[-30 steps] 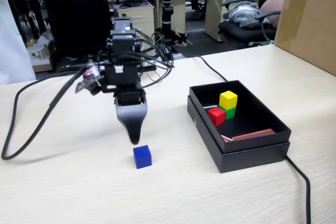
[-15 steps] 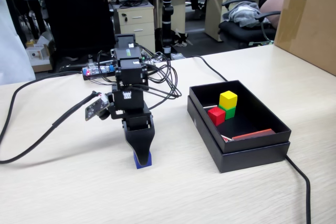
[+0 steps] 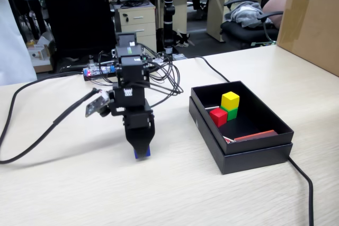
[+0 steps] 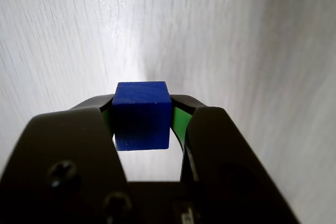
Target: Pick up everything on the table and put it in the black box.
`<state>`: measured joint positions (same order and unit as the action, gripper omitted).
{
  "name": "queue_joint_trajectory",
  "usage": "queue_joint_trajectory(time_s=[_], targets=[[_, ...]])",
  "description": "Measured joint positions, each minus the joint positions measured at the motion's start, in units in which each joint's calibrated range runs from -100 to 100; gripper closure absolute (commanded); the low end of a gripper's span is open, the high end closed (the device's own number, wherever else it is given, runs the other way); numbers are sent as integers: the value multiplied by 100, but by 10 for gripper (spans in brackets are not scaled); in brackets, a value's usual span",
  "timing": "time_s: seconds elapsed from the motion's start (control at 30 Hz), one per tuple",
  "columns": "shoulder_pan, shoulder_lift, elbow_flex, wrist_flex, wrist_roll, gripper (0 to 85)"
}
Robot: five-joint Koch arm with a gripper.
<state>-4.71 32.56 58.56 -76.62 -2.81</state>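
My gripper [image 3: 141, 152] points down at the beige table [image 3: 79, 194], left of the black box [image 3: 254, 154]. It is shut on the blue cube [image 3: 142, 154], of which only a sliver shows below the black jaws. In the wrist view the blue cube [image 4: 142, 115] sits clamped between the green pads [image 4: 180, 121] of the gripper [image 4: 143, 103], with pale table showing under it. Inside the box, the yellow cube [image 3: 230, 100] rests on the green cube [image 3: 232, 113], and the red cube [image 3: 217, 116] lies beside them.
A thick black cable [image 3: 32, 130] loops over the table to the left of the arm. Another cable [image 3: 306, 189] runs off the box's front right corner. A big brown carton [image 3: 312, 19] stands at the far right. A red-and-white strip [image 3: 255, 135] lies in the box.
The gripper came down over the blue cube and shut on it. Since half a second ago, cube and jaws have risen slightly.
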Motion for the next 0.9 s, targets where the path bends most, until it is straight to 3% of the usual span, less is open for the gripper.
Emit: queue_joint_trajectory(time_s=[0.2, 0.33, 0.6, 0.9], targets=[[620, -2757, -1214, -23, 239, 785], [987, -3146, -1378, -31, 410, 785], [1841, -2822, -1387, -31, 928, 783], [1949, -1256, -739, -39, 1074, 783]])
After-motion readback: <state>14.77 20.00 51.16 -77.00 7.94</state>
